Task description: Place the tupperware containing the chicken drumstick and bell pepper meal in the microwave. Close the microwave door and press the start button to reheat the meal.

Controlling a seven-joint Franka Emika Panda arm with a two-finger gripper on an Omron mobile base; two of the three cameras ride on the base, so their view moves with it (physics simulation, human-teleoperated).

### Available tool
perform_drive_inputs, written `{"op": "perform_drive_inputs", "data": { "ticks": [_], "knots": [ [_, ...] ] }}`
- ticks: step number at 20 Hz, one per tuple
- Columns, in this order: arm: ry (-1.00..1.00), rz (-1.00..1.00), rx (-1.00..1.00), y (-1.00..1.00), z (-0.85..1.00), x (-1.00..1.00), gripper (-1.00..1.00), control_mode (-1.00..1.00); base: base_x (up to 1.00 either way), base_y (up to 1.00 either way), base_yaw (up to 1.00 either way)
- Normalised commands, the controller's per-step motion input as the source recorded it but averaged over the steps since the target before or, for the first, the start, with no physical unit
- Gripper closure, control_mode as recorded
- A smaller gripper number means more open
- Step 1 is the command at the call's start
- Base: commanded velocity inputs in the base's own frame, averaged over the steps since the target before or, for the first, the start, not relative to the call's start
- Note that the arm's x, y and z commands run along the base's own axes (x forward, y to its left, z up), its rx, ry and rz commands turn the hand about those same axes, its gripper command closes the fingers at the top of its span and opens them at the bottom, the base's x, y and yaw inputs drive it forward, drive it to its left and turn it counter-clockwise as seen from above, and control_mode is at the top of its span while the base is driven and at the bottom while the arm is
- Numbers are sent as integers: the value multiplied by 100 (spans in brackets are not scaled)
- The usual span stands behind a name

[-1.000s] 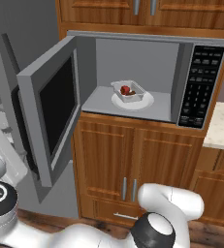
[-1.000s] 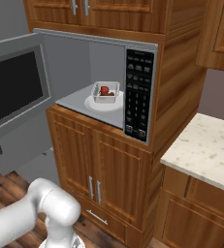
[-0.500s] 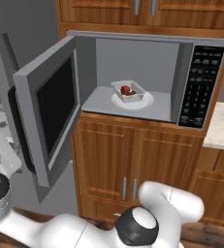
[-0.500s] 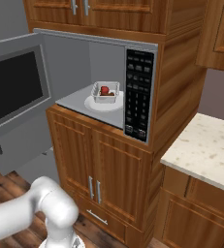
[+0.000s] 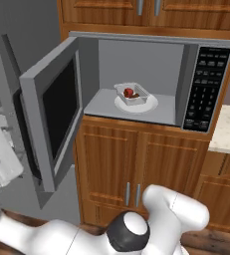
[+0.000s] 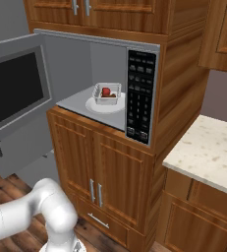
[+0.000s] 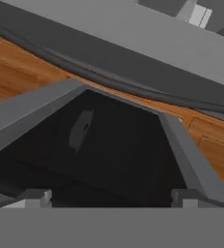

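A: Left base view first. Where's the meal?

B: The tupperware (image 5: 133,93) is inside the microwave (image 5: 151,79), sitting on the white turntable (image 5: 150,105), roughly mid cavity. The bell pepper (image 5: 129,92) shows as a red lump in it; something brown is just beside it, prob. the chicken drumstick (image 5: 136,95), but it's too small to be sure.

A: Door?

B: The microwave door (image 5: 52,114) hangs wide open, hinged on the left, dark window facing in toward the cavity. Keypad panel (image 5: 205,89) is on the right of the oven. Wood cabinets (image 5: 136,169) sit below, and the white arm (image 5: 151,224) curls across the bottom of the pic.

A: Right base view?

B: Same setup from the other side. The tupperware (image 6: 107,94) is on the turntable (image 6: 93,105), red pepper (image 6: 105,91) visible inside it, with a small brown bit next to it. The door (image 6: 14,93) stands open at left, window toward the camera. The keypad (image 6: 140,96) faces front. A pale speckled counter (image 6: 208,152) lies to the right, right up against the oven's cabinet. An arm segment (image 6: 41,206) is at lower left.

A: Hand view. What's the claw doing?

B: Fingertips (image 7: 36,197) poke up at the bottom edge, spread wide apart w/ nothing between them, so the gripper (image 7: 112,198) is released and empty. Ahead of it is a big dark panel in a grey frame, v. likely the door window (image 7: 104,150), seen close and tilted. Beyond that is wood cabinetry (image 7: 16,63) and a dark curved band (image 7: 108,80) running across.
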Motion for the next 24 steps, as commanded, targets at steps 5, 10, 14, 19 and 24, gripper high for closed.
{"op": "perform_drive_inputs", "data": {
  "ticks": [5, 10, 14, 19, 24],
  "knots": [
    [0, -41, 0, -86, 0, 0, -100, -100, 0, 0, 0],
    [0, -42, 0, -97, 0, 0, -100, -100, 0, 0, 0],
    [0, -32, 2, -100, 0, 0, -100, -100, 0, 0, 0],
    [-4, -18, 7, -100, 0, 2, -100, -100, 0, 0, 0],
    [-7, -7, 11, -100, 0, 2, -100, -100, 0, 0, 0]
  ]
}}
